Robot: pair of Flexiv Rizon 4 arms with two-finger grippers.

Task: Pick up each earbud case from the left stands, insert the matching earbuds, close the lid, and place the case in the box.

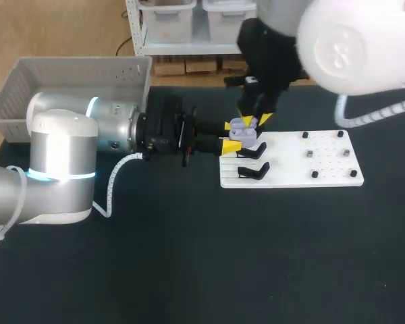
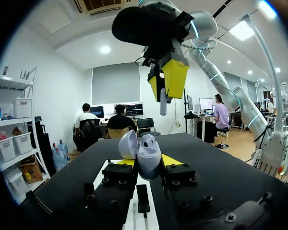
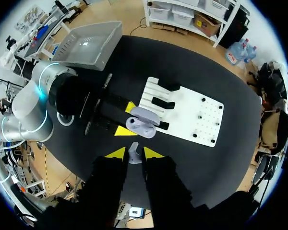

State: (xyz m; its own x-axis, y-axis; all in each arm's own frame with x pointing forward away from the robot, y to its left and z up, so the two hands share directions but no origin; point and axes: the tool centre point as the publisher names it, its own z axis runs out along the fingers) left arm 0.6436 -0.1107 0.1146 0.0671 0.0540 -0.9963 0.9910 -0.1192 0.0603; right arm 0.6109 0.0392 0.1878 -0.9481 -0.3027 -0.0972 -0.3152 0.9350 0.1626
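Now the left pincer (image 1: 229, 136) pinches the open case (image 2: 146, 155); above it (close) the right pincer (image 3: 134, 155) pinches an earbud (image 2: 162, 102).

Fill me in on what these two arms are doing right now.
The left end effector is shut on an earbud case, lid open, over the white stand board. The right end effector grips an earbud directly above the case, not yet inserted. The grey box sits at the table's far left.
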